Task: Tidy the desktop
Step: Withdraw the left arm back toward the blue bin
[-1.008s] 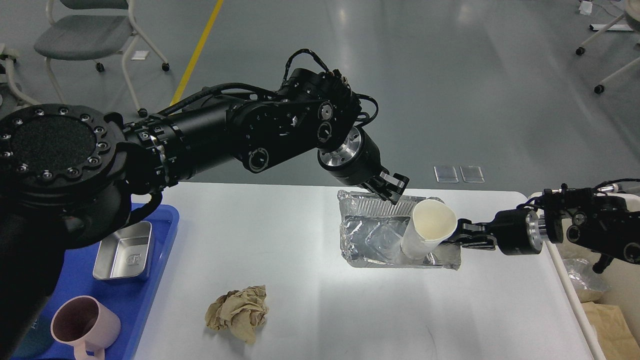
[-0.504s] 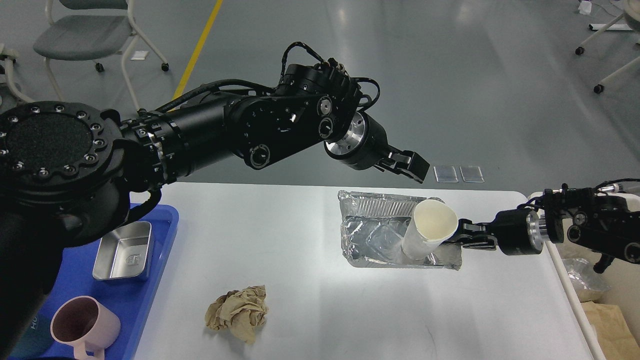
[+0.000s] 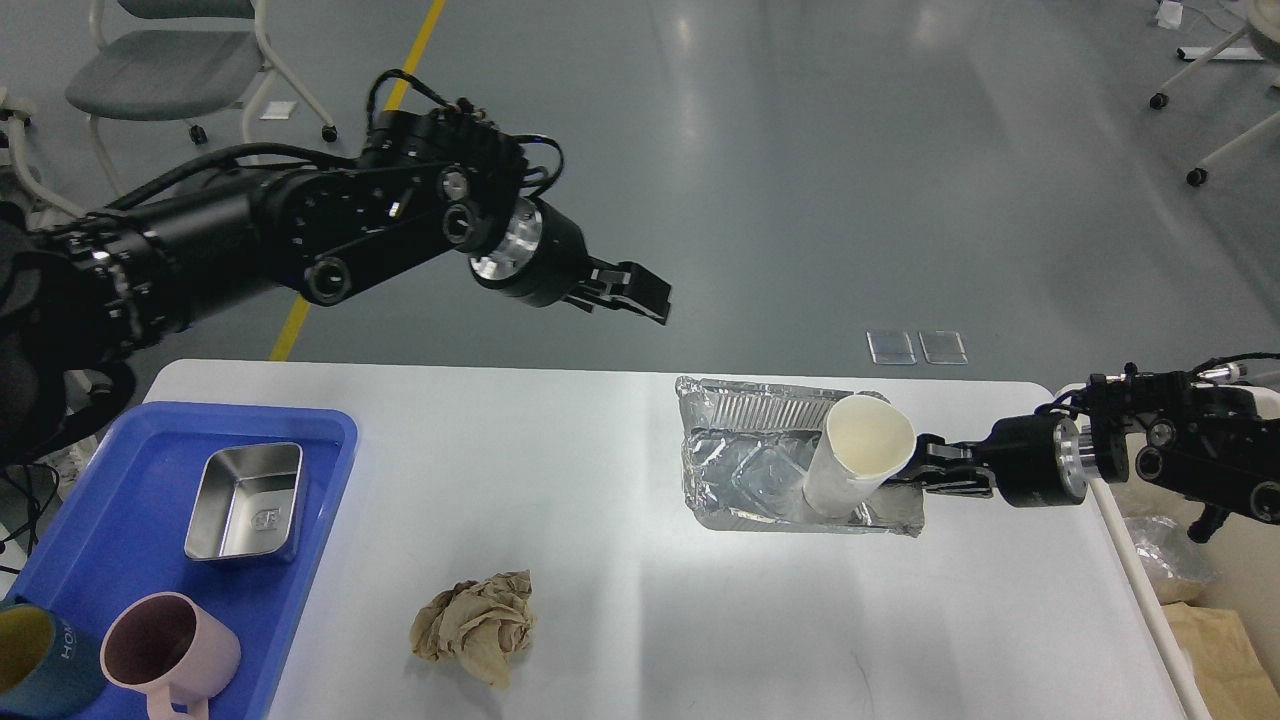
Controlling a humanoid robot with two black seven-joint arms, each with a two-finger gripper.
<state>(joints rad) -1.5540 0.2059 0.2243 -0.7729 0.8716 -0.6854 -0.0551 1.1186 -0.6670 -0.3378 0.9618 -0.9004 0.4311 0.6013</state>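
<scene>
The desktop point(image 3: 600, 500) runs lengthwise left to right, beneath both grippers. The right gripper point(image 3: 915, 468) grips a paper cup point(image 3: 858, 455) tilted in a foil tray point(image 3: 760, 470), unmoved. The left gripper point(image 3: 640, 297), fingers together and empty, has swung away leftward from the tray.

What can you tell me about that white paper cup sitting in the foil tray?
The paper cup is white outside and cream inside, and looks empty. It leans, its open mouth tipped up toward the camera, its base down in the crinkled foil tray held above the desktop. The right gripper meets the cup's right side near the rim; whether its fingers are clamped on it is hard to see.
</scene>
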